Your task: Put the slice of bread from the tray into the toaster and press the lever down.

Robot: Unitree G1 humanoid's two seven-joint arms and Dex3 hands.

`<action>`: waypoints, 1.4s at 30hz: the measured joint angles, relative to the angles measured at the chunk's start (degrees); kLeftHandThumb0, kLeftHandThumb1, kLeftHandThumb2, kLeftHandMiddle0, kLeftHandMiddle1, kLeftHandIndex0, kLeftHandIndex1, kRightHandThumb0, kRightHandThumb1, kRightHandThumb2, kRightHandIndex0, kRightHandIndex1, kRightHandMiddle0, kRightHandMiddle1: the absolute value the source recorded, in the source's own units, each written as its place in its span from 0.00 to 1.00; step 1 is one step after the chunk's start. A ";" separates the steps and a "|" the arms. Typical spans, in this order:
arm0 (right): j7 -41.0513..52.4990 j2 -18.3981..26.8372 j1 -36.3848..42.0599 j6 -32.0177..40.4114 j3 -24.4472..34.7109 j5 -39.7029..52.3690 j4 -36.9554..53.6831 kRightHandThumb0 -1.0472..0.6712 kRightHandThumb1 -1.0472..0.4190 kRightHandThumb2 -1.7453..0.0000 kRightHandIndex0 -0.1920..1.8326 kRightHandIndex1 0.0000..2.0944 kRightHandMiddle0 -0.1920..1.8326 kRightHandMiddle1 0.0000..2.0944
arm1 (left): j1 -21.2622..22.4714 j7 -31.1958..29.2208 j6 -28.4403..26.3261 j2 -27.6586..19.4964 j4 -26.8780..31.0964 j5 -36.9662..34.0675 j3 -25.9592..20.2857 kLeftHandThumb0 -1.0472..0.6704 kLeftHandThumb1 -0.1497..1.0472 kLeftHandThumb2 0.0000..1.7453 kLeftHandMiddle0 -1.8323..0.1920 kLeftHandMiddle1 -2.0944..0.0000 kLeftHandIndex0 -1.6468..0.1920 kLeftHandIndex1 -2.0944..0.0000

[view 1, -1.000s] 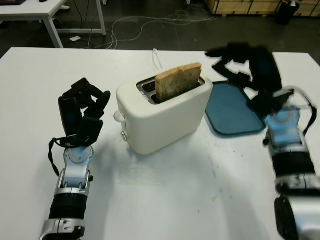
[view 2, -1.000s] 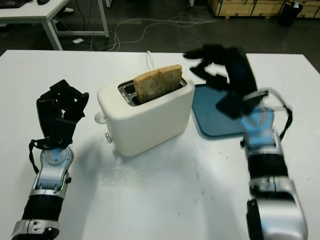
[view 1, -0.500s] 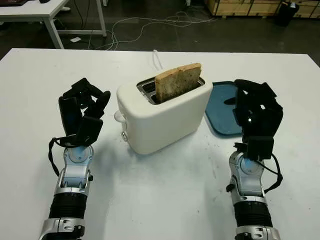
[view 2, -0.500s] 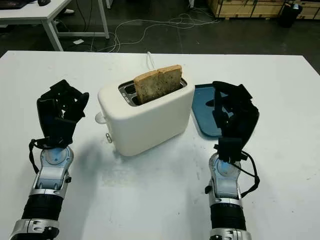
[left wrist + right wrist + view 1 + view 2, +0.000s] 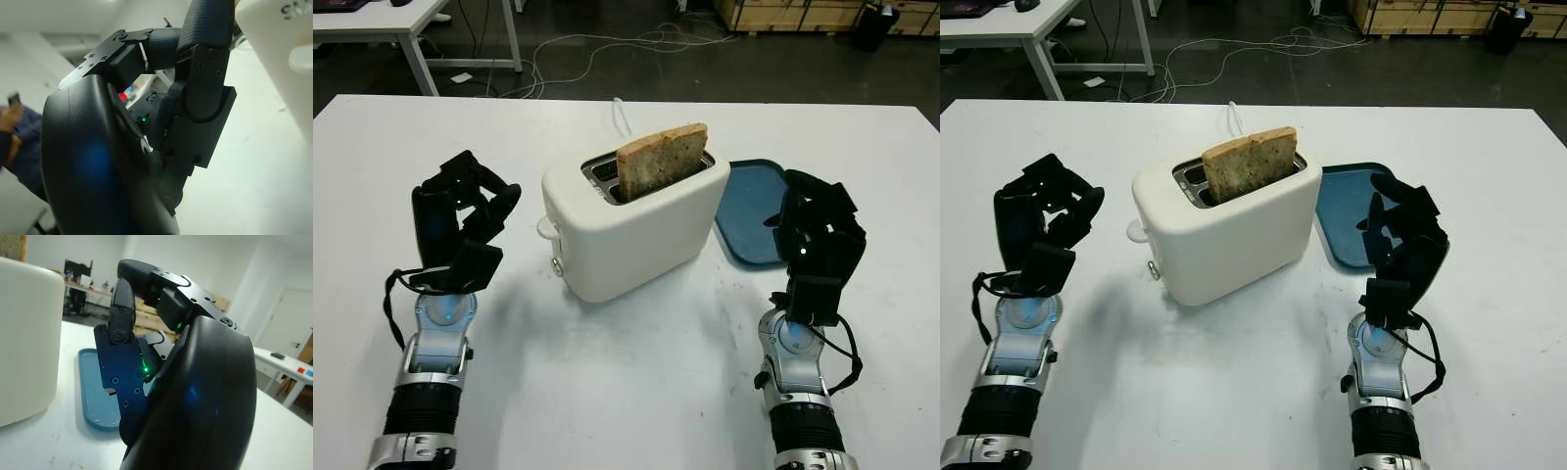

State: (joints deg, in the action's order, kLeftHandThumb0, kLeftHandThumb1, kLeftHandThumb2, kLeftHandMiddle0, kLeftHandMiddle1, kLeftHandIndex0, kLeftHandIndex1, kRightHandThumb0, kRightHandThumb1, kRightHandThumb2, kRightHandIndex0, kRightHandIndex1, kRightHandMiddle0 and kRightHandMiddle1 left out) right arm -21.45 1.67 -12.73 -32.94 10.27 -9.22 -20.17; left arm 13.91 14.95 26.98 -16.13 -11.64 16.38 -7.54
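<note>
Well, the left hand (image 5: pixel 460 220) was up over the table (image 5: pixel 636 392) near its left edge, just beside the toaster (image 5: pixel 636 220). Its fingers were curled in and it held nothing. I think it waited there because the lever knob (image 5: pixel 546 227) stuck out of the toaster's end on that same side, so this hand looked like the one to push it down. The white toaster stood in the middle of the table, turned a bit so that end faced the left hand. The slice of bread (image 5: pixel 662 160) stood up in one slot, with its top half poking out. That told me the bread was in but the lever was not pressed yet. Some raised letters showed on the toaster's side in the left wrist view, but they were cut off and I could not read them. The blue tray (image 5: pixel 759 211) lay flat next to the toaster, toward the table's right edge, with no bread on it. The right hand (image 5: pixel 818 245) was up in front of the tray, fingers curled, holding nothing. Its job looked done, I guess.
</note>
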 measured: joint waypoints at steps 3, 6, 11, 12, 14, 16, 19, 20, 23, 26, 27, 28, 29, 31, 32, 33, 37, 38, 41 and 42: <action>0.71 1.55 0.16 3.71 -1.34 -2.87 0.07 0.38 0.09 0.79 0.49 0.83 0.50 0.56 | -0.50 -2.40 0.62 -2.68 0.91 -0.02 -0.04 0.06 0.89 0.18 0.43 0.21 0.40 0.42; 4.41 2.95 1.16 8.24 -2.68 -3.10 0.95 0.36 0.09 0.80 0.51 0.83 0.48 0.59 | -0.70 -3.77 1.71 -4.57 1.20 0.02 -0.09 0.07 0.89 0.18 0.42 0.21 0.39 0.45; 9.24 3.62 2.65 12.72 -2.81 -0.17 3.28 0.33 0.09 0.81 0.51 0.83 0.48 0.61 | -0.76 -5.97 5.00 -7.09 1.33 1.03 0.44 0.08 0.89 0.19 0.43 0.20 0.39 0.53; 9.75 3.62 2.77 13.20 -2.76 0.40 3.80 0.33 0.09 0.81 0.51 0.83 0.48 0.61 | -0.81 -6.68 5.02 -7.69 1.46 1.42 0.55 0.08 0.89 0.18 0.42 0.20 0.39 0.54; 10.23 3.61 2.79 13.86 -2.56 1.52 4.33 0.34 0.09 0.81 0.51 0.83 0.48 0.60 | -1.02 -8.97 5.12 -9.17 1.76 1.62 1.03 0.09 0.89 0.17 0.42 0.19 0.39 0.59; 10.31 3.61 2.79 14.08 -2.40 1.75 4.46 0.34 0.09 0.80 0.50 0.83 0.49 0.59 | -1.09 -12.18 5.74 -10.95 1.79 1.17 1.75 0.09 0.89 0.15 0.42 0.19 0.38 0.63; 10.41 3.61 2.78 14.51 -2.17 2.10 4.47 0.34 0.09 0.80 0.50 0.83 0.49 0.59 | -1.08 -16.88 7.25 -13.63 1.84 -0.12 2.40 0.08 0.89 0.12 0.41 0.20 0.36 0.70; 10.41 3.61 2.78 14.58 -2.14 2.20 4.47 0.34 0.09 0.80 0.50 0.83 0.49 0.59 | -1.08 -18.32 7.36 -14.49 1.85 -0.45 2.47 0.08 0.89 0.11 0.41 0.20 0.35 0.72; 10.47 3.53 2.78 14.79 -2.15 2.50 4.56 0.34 0.09 0.80 0.50 0.83 0.48 0.60 | -0.93 -21.89 7.96 -16.57 1.85 -1.37 2.68 0.08 0.89 0.09 0.41 0.23 0.32 0.76; 10.57 3.40 2.78 14.85 -2.16 2.89 4.60 0.35 0.09 0.80 0.50 0.83 0.48 0.61 | -0.05 -24.61 8.41 -18.02 1.85 -1.77 3.11 0.08 0.89 0.08 0.41 0.24 0.30 0.79; 10.57 3.39 2.78 14.85 -2.16 2.89 4.62 0.34 0.09 0.80 0.50 0.83 0.47 0.61 | 0.45 -25.35 8.56 -18.42 1.85 -1.80 3.24 0.08 0.89 0.07 0.41 0.24 0.29 0.79; 10.54 3.36 2.79 14.91 -2.16 2.89 4.70 0.34 0.09 0.80 0.50 0.83 0.47 0.61 | 1.04 -25.97 8.74 -18.70 1.83 -1.80 3.38 0.08 0.89 0.07 0.40 0.24 0.29 0.80; 10.49 3.25 2.79 15.03 -2.17 2.89 4.89 0.34 0.09 0.80 0.50 0.83 0.47 0.61 | 1.68 -26.62 9.08 -18.97 1.78 -1.81 3.58 0.08 0.89 0.08 0.41 0.24 0.29 0.81; 10.22 3.05 2.80 15.36 -2.18 2.87 5.44 0.34 0.09 0.80 0.50 0.83 0.48 0.61 | 2.90 -27.70 9.90 -19.22 1.54 -1.82 3.99 0.07 0.89 0.08 0.41 0.25 0.28 0.81; 10.19 3.04 2.81 15.52 -2.20 2.86 5.67 0.34 0.09 0.80 0.50 0.83 0.48 0.61 | 3.34 -28.21 10.19 -19.35 1.36 -1.84 4.19 0.07 0.89 0.08 0.41 0.25 0.28 0.82; 10.13 3.04 2.82 15.57 -2.18 2.86 5.79 0.34 0.09 0.80 0.50 0.83 0.48 0.61 | 3.68 -28.72 10.32 -19.43 1.14 -1.85 4.35 0.07 0.89 0.08 0.42 0.26 0.28 0.82; 9.90 3.01 2.87 15.59 -2.20 2.85 6.00 0.34 0.09 0.80 0.50 0.83 0.47 0.61 | 4.47 -30.13 11.01 -19.50 0.18 -1.95 4.83 0.08 0.89 0.07 0.41 0.25 0.27 0.84; 9.81 3.00 2.94 15.60 -2.21 2.85 6.07 0.34 0.09 0.80 0.50 0.83 0.47 0.61 | 4.66 -30.33 11.28 -19.50 -0.17 -1.96 4.92 0.08 0.89 0.08 0.41 0.25 0.27 0.84; 9.75 2.92 3.13 15.63 -2.20 2.85 6.11 0.34 0.09 0.80 0.50 0.83 0.47 0.61 | 5.23 -30.53 11.91 -19.50 -1.37 -1.96 5.09 0.08 0.89 0.09 0.42 0.24 0.27 0.85; 9.75 2.92 3.14 15.63 -2.19 2.86 6.11 0.34 0.09 0.80 0.50 0.83 0.47 0.61 | 5.40 -30.56 12.08 -19.50 -1.66 -1.95 5.29 0.08 0.89 0.09 0.41 0.24 0.27 0.85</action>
State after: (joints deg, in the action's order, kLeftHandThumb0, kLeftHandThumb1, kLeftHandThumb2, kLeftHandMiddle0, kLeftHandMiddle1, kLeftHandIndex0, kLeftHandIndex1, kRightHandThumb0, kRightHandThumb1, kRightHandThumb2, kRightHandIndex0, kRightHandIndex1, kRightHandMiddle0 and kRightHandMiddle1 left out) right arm -11.70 4.59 -9.59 -17.31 8.08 -6.36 -14.07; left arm 19.31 -15.61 39.07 -35.63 -13.30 14.44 -2.25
